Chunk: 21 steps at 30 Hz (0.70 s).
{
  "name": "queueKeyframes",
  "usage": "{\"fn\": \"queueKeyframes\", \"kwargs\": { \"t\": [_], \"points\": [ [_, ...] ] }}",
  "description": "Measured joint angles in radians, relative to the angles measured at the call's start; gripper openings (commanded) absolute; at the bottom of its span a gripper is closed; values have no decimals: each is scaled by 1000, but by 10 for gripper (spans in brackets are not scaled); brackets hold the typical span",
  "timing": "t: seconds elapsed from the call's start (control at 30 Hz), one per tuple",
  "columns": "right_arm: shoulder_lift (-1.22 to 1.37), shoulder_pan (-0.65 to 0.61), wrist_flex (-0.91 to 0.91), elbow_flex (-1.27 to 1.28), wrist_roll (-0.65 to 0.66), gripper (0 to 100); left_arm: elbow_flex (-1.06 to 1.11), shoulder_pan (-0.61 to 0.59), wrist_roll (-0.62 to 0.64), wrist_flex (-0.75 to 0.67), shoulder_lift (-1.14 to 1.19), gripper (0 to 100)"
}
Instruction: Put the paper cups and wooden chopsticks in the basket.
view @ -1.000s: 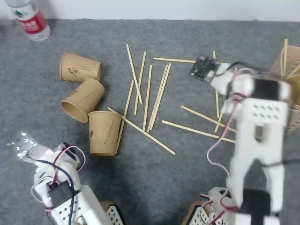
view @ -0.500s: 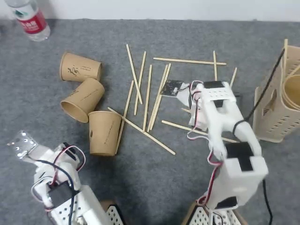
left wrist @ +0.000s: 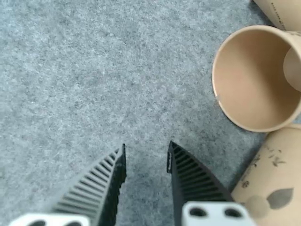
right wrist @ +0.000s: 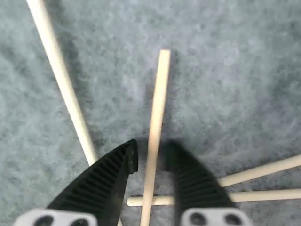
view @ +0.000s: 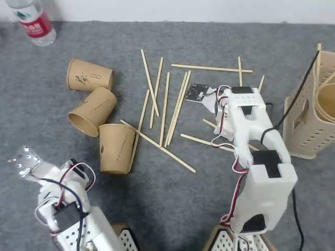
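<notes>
Claw (right wrist: 149, 143) of the right arm narrowly parted astride one chopstick (right wrist: 158, 94) right of centre, left claw (left wrist: 146, 147) open lower left beside paper cups (view: 97, 110), basket (view: 302, 130) at right edge.

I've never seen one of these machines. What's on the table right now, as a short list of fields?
Surface: grey carpet
Paper cups: three on their sides, a fourth cup in the basket
Chopsticks: scattered mid-table, a few in the basket
Right claw: fingers either side of one chopstick lying on the carpet
Left claw: open, over bare carpet beside the cups
Other: plastic bottle
</notes>
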Motion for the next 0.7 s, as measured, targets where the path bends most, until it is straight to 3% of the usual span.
{"fn": "queueKeyframes", "kwargs": {
  "t": [0.3,0.53,0.7],
  "points": [
    [-55,-2,94,-57,0,7,0,0,0,0,0,134],
    [-362,-5,293,-206,0,7,0,0,0,0,0,134],
    [-614,61,259,-258,-18,7,0,0,0,0,0,134]
  ]
}}
